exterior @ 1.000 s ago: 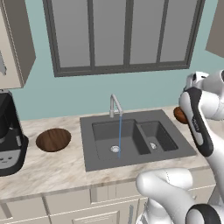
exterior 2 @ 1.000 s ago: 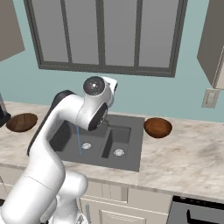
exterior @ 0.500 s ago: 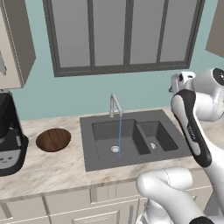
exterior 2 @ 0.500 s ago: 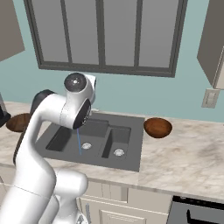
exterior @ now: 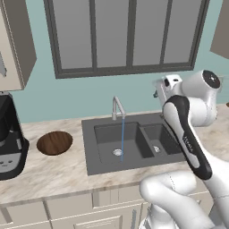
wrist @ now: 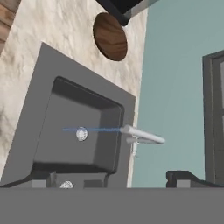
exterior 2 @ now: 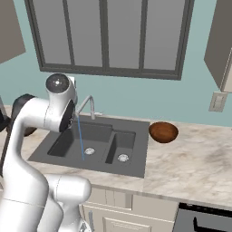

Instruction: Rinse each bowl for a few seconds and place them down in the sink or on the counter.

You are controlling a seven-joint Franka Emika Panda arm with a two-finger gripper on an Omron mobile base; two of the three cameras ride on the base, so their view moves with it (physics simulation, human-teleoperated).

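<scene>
Gripper [wrist: 109,177] gapes empty high over the sink's [wrist: 39,78] back rim.

The arm [exterior: 188,134] is built of glossy white rounded shells with dark grey joint bands. A round dark cap closes its topmost joint [exterior: 211,79]. One link carries a long dark stripe with faint lettering.

Brown bowl [exterior: 54,142] left of sink [exterior: 134,144] on counter [exterior: 58,172]; reddish bowl [exterior 2: 163,132] right; faucet [exterior: 117,107] running.

Kitchen: sink [exterior: 134,167], faucet [exterior: 117,107], stone counter [exterior 2: 199,163], cabinets [exterior: 80,210].
</scene>
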